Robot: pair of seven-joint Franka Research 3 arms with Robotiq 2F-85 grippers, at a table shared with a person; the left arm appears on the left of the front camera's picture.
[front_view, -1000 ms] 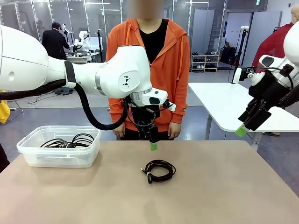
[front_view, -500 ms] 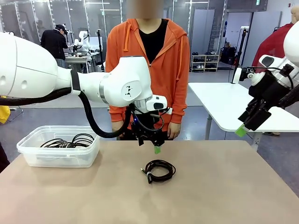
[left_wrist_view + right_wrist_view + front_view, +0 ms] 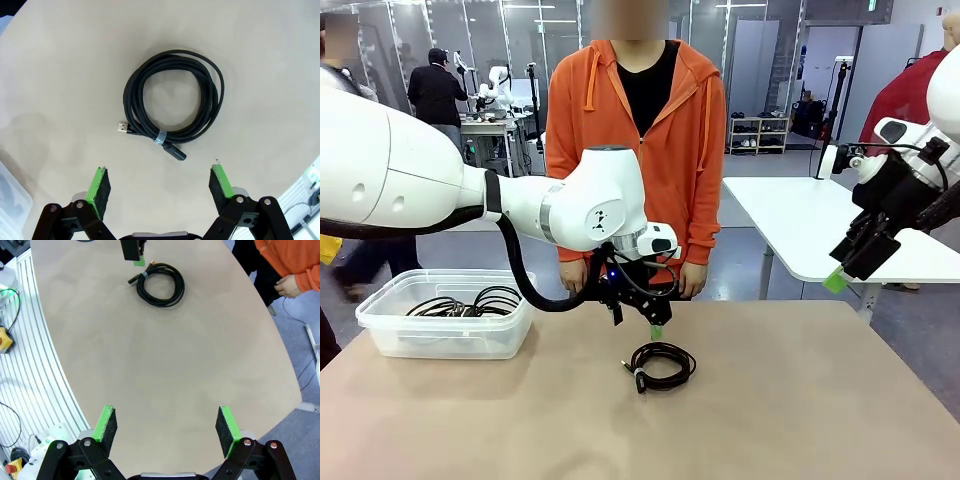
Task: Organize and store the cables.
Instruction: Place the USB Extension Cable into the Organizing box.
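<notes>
A coiled black cable [image 3: 661,365] bound by a grey tie lies on the tan table, its plug ends at the coil's left. My left gripper [image 3: 654,327] hangs open just above the coil's far edge. In the left wrist view the cable [image 3: 173,111] lies ahead of the spread green pads [image 3: 98,185], nothing between them. Several more coiled cables [image 3: 465,302] rest inside the clear plastic bin [image 3: 390,331] at the table's left. My right gripper [image 3: 844,268] is raised off the table's right side, open and empty; its wrist view shows the cable [image 3: 160,285] far ahead.
A person in an orange hoodie [image 3: 637,130] stands at the far edge with a hand [image 3: 289,286] low near the table. A white table [image 3: 800,215] stands behind on the right. Bare tabletop [image 3: 800,400] stretches right of the coil.
My left gripper has lowered and shifted slightly right, closing in over the cable on the table. The right arm has stayed still.
</notes>
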